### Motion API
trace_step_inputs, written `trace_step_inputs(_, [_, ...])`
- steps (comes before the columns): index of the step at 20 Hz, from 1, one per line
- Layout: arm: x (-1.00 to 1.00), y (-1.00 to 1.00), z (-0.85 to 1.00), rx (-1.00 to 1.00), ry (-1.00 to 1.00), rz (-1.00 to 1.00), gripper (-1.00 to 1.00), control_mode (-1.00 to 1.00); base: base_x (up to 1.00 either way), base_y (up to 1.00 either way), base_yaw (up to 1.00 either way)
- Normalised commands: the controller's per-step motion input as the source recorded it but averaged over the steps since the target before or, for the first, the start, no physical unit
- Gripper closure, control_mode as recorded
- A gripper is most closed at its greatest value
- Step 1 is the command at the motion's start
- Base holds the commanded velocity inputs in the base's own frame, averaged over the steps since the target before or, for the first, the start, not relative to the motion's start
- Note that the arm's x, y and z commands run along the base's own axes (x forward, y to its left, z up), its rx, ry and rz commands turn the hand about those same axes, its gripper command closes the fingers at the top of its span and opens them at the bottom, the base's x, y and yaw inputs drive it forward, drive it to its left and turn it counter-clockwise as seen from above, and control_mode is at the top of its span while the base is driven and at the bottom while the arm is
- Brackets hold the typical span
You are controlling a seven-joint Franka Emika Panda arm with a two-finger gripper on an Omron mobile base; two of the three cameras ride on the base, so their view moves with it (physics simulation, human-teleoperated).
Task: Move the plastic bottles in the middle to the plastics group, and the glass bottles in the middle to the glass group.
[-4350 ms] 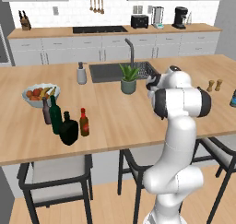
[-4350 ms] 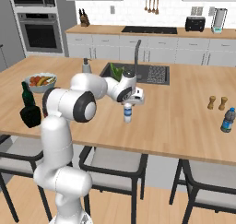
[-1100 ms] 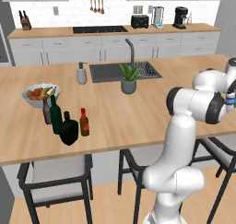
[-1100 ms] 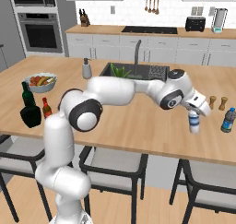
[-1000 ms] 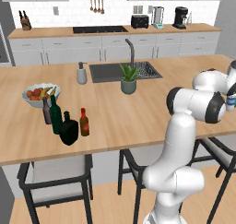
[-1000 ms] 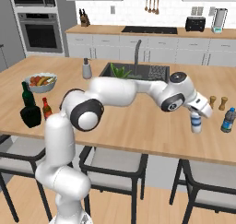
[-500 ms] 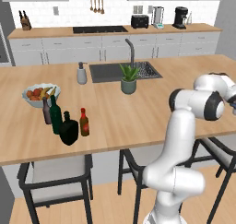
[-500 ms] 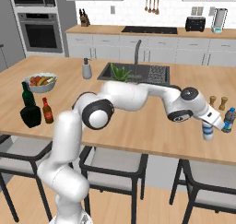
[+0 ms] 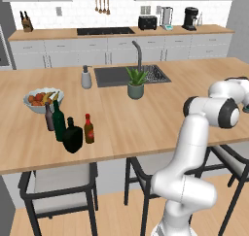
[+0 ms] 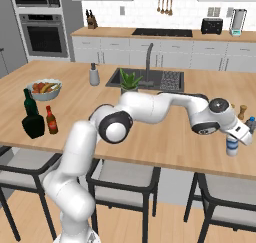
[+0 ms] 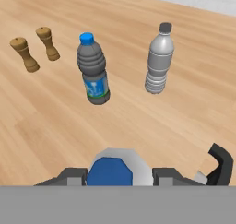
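My gripper (image 10: 235,137) is shut on a small plastic bottle (image 10: 232,147) with a blue cap (image 11: 109,171), held upright low over the right end of the island counter (image 10: 165,147). Ahead of it in the hand view stand a dark plastic bottle (image 11: 93,75) with a blue cap and label, and a clear grey plastic bottle (image 11: 159,59). At the counter's left end a squat black glass bottle (image 9: 73,135) and a small brown red-capped bottle (image 9: 89,129) stand beside the tall green wine bottle (image 9: 58,121) and a slim grey-brown bottle (image 9: 48,116).
Two wooden shakers (image 11: 34,49) stand left of the plastic bottles. A fruit bowl (image 9: 41,99) sits behind the glass bottles. A soap dispenser (image 9: 86,77), a sink (image 9: 131,75) and a potted plant (image 9: 136,83) lie mid-counter. Stools (image 10: 125,177) line the near edge.
The arm has swung further right along the counter with the blue-capped bottle in its grip, bringing it closer to the plastic bottles at the right end. The glass bottles have not moved.
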Motion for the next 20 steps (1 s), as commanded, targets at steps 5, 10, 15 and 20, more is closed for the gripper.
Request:
trace_step_inputs(5, [0.07,-0.11,-0.14,0.07,0.0,0.0,1.0,-1.0,0.0,0.0,0.0])
trace_step_inputs(10, [0.17,-0.06,-0.14,0.01,0.0,0.0,1.0,-1.0,0.0,0.0,0.0])
trace_step_inputs(15, [0.17,-0.07,-0.18,0.0,0.0,0.0,1.0,-1.0,0.0,0.0,0.0])
trace_step_inputs(20, [0.24,-0.11,-0.23,0.0,0.0,0.0,1.0,-1.0,0.0,0.0,0.0])
